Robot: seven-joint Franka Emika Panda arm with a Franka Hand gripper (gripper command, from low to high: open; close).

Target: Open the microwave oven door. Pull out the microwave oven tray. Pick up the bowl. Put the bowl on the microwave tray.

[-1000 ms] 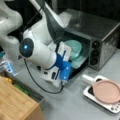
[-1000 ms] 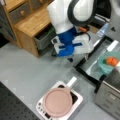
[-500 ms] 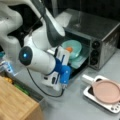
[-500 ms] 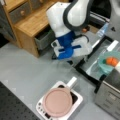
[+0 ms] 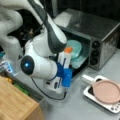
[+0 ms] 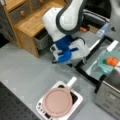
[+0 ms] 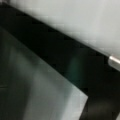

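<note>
- In both front views, the big boxy steel microwave oven is sitting with its dark glass door hanging open.
- The small round teal bowl is resting inside the opening.
- The blue-and-white gripper is hovering beside the door; I cannot tell if it is open or closed.

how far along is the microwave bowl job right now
Done: the microwave oven door is open and lies flat. The bowl sits at the mouth of the microwave oven with an orange item in it. In hand: nothing that shows. The claw hangs low over the door, apart from the bowl. Left: unclear, because the tray under the bowl cannot be made out.
</note>
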